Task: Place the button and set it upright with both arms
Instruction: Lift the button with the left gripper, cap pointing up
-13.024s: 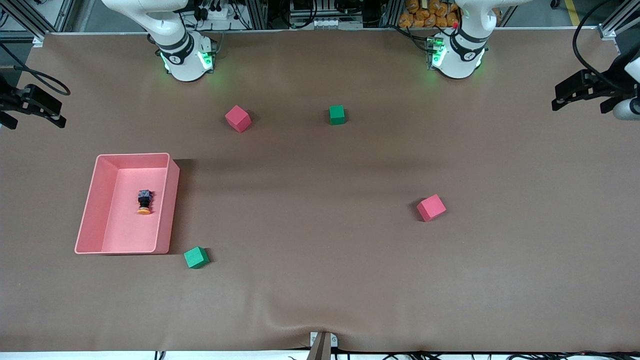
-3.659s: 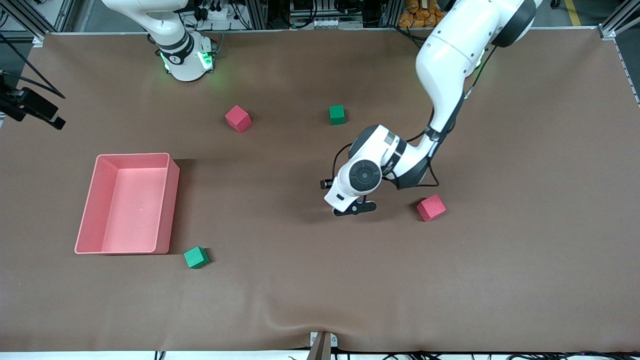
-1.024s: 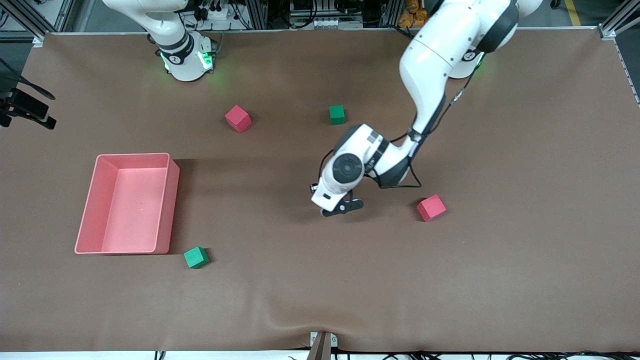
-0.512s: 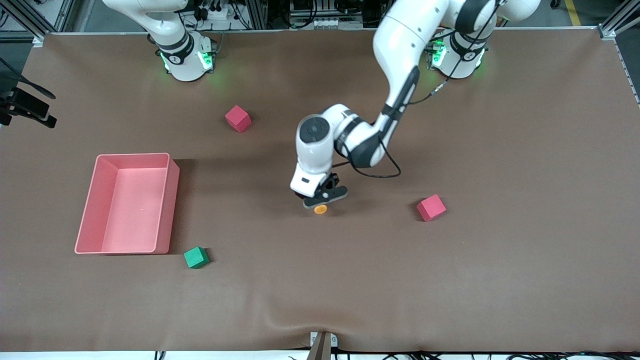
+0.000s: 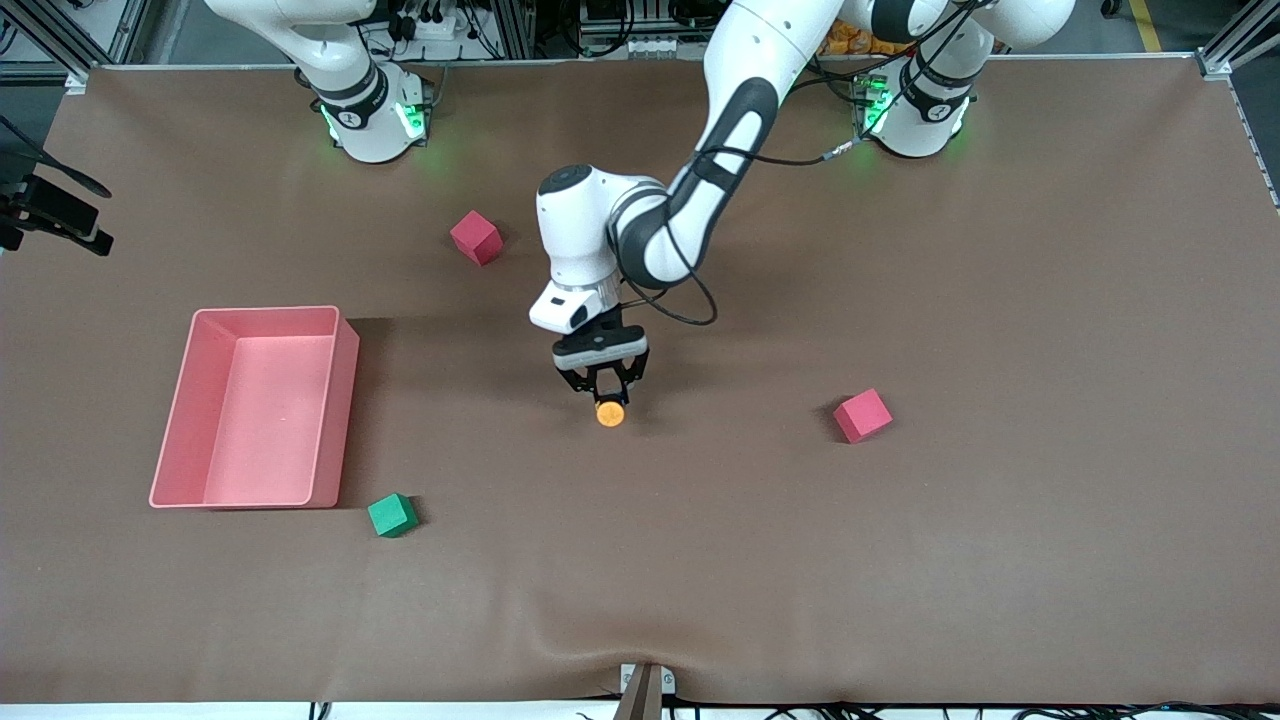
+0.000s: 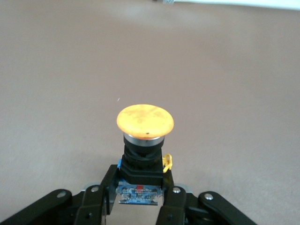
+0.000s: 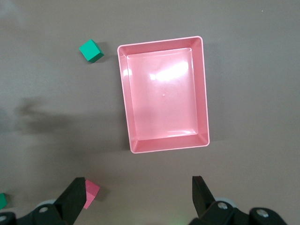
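Observation:
The button (image 5: pixel 610 413) has a round orange cap on a black body. My left gripper (image 5: pixel 603 385) is shut on its body, low over the middle of the table, with the cap pointing out past the fingertips. In the left wrist view the button (image 6: pixel 145 123) sits between the fingers of the left gripper (image 6: pixel 139 187). My right gripper (image 7: pixel 137 186) is open and empty, high over the table by the pink bin (image 7: pixel 123 93). In the front view only a black part of it (image 5: pixel 60 218) shows at the edge.
The pink bin (image 5: pixel 345 400) is empty, toward the right arm's end. A green cube (image 5: pixel 392 515) lies beside its near corner. One red cube (image 5: pixel 476 237) lies near the right arm's base. Another red cube (image 5: pixel 862 415) lies toward the left arm's end.
My left arm has swung toward the right arm's end with the button. The gripper has turned, so the orange cap now shows fully. The arm now covers the farther green cube.

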